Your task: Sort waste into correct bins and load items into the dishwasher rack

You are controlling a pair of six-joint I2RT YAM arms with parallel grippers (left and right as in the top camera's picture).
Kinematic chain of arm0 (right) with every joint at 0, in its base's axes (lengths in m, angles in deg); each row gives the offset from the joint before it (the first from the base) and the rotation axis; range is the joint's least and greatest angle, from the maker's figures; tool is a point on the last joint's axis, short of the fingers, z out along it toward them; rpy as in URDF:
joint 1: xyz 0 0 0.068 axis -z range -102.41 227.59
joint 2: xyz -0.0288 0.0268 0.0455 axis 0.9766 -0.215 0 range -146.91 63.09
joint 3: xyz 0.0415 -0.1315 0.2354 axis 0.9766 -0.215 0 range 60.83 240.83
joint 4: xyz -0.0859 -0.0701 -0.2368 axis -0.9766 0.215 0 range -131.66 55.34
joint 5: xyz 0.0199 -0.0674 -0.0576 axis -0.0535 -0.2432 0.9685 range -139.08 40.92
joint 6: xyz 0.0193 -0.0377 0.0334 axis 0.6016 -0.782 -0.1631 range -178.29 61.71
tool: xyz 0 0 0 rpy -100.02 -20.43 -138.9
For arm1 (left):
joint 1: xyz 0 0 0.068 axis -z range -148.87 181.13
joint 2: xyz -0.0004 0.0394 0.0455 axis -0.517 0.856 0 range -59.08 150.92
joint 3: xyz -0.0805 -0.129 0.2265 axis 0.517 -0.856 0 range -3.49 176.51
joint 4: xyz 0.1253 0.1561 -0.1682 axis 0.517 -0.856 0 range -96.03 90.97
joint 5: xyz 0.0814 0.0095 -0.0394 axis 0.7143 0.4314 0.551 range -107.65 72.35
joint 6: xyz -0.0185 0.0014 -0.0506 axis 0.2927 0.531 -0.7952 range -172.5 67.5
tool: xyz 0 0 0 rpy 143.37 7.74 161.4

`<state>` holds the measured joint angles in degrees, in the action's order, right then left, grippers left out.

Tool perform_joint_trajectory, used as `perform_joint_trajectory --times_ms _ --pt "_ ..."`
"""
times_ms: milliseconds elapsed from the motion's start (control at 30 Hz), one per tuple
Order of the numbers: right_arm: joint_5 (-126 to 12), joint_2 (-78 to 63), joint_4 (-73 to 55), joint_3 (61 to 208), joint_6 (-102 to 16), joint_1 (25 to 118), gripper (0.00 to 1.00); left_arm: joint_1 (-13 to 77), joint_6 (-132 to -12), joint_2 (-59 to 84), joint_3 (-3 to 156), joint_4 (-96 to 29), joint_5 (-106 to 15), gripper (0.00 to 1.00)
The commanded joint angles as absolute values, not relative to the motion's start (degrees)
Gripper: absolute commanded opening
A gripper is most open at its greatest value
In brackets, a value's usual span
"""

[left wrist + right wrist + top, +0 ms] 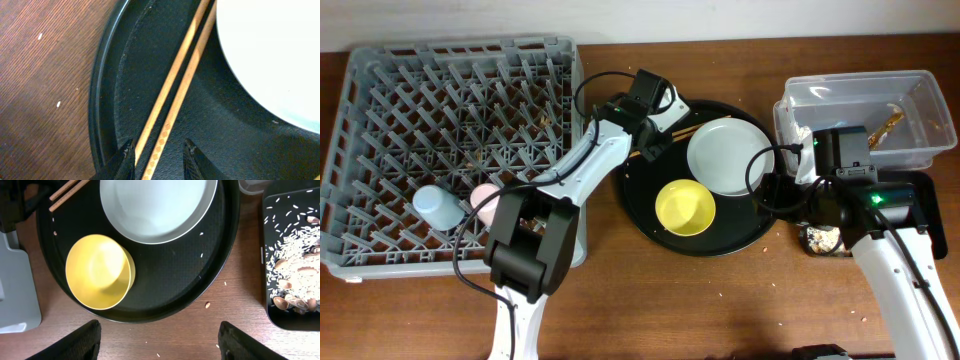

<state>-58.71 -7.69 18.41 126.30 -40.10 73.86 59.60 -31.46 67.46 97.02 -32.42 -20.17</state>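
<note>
Two brown chopsticks (685, 128) (180, 85) lie side by side on the round black tray (640, 190), beside the white plate (730, 155) (270, 50). My left gripper (655, 140) (159, 150) stands low over their ends with its jaws on either side. The left finger hovers above one stick and the right finger stands apart. The yellow bowl (685, 207) (97, 270) sits in front of the plate (155, 205). My right gripper (782, 192) (157, 342) hangs open over bare table by the tray's near right rim, holding nothing. A pink cup (485, 195) and a light-blue cup (438, 208) rest in the grey dishwasher rack (380, 100).
The clear tub (865, 110) at the back right holds a brown stick and wrapper (890, 125). The black rectangular tray (920, 200) (270, 315) in front of it holds rice and brownish scraps (295, 265). Loose grains dot the wooden table.
</note>
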Motion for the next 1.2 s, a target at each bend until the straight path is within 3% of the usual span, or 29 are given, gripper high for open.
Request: perform_joint_trajectory --times_ms 0,367,400,433,467,567,900,967,1067,1133,1167 --pt "-59.01 -7.76 18.37 126.37 -39.99 74.23 0.76 59.18 -31.37 70.17 97.92 -32.26 -21.92 0.31" --pt "-59.01 -7.76 18.1 126.37 -39.99 74.23 0.77 59.18 -31.42 75.96 97.87 -34.91 -22.86 0.3" --pt "-58.99 -7.76 18.1 126.37 -39.99 74.23 0.77 59.34 -31.42 75.85 97.94 -36.26 -23.74 0.27" --pt "-59.01 -7.76 18.08 126.37 -39.99 74.23 0.77 59.34 -31.94 75.44 98.44 -38.38 -24.28 0.17" --pt "-58.99 -7.76 18.08 126.37 -39.99 74.23 0.76 59.23 -33.1 74.96 99.73 -40.96 -24.3 0.14" --pt "-58.99 -7.76 17.89 126.37 -39.99 74.23 0.77 59.18 -33.65 71.61 104.71 -48.31 -24.28 0.03" --pt "-58.99 -7.76 17.47 126.37 -39.99 74.23 0.76 52.76 -45.21 50.0 105.94 -58.93 -27.49 0.03" --pt "-59.01 -7.76 17.49 126.37 -39.99 74.23 0.77 53.5 -45.19 51.42 104.28 -59.1 -27.3 0.21" --pt "-59.01 -7.76 17.49 126.37 -39.99 74.23 0.77 56.56 -41.04 58.3 100.3 -61.38 -27.34 0.35" --pt "-59.01 -7.76 17.49 126.37 -39.99 74.23 0.77 59.18 -41.08 60.62 100.01 -62.23 -27.36 0.57" --pt "-59.01 -7.76 17.47 126.37 -39.99 74.23 0.77 60.19 -41.08 61.08 99.97 -62.12 -27.32 0.59"
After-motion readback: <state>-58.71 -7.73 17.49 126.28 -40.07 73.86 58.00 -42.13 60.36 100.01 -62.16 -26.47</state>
